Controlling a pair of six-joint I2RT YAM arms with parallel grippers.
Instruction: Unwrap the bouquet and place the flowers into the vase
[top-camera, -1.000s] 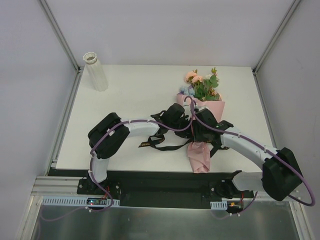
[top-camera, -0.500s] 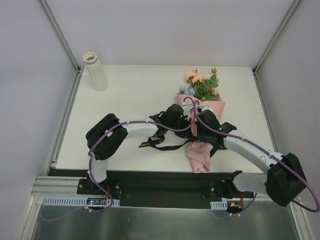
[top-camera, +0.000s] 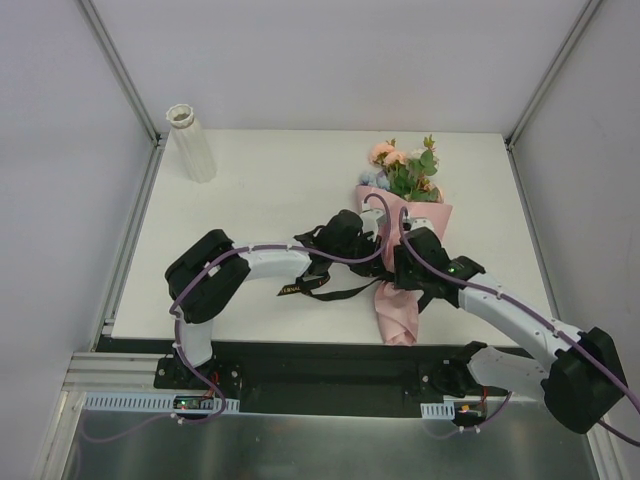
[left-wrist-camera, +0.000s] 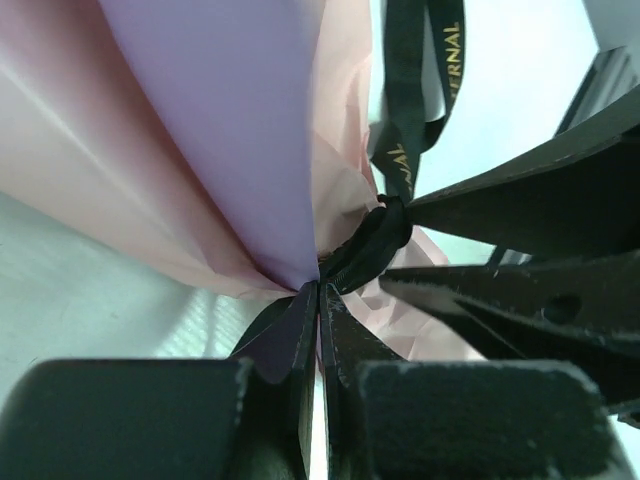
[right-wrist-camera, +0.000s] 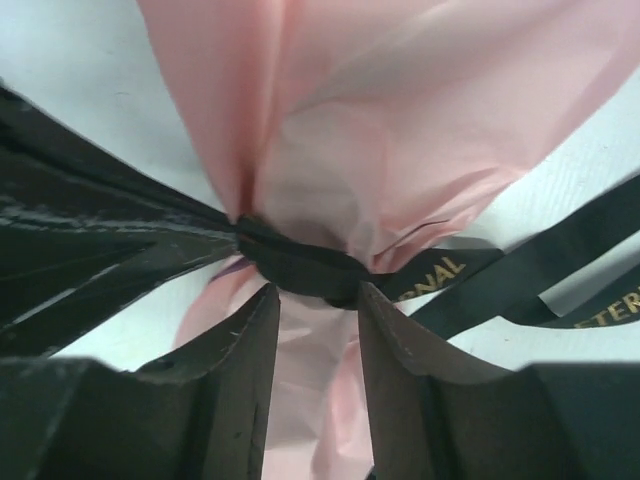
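Left jaws pinch the ribbon (right-wrist-camera: 300, 265) at its knot; right jaws, parted, straddle it. Behind them the bouquet (top-camera: 412, 215) nears the edge of the desk (top-camera: 300, 338).

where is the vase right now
In the top view the vase stands upright at the far left corner of the table, well apart from the bouquet lying on the right.

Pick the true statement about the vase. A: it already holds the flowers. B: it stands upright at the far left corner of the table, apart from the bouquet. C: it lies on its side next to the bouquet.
B: the vase stands upright at the far left corner of the table, with no flowers in it, well apart from the bouquet.
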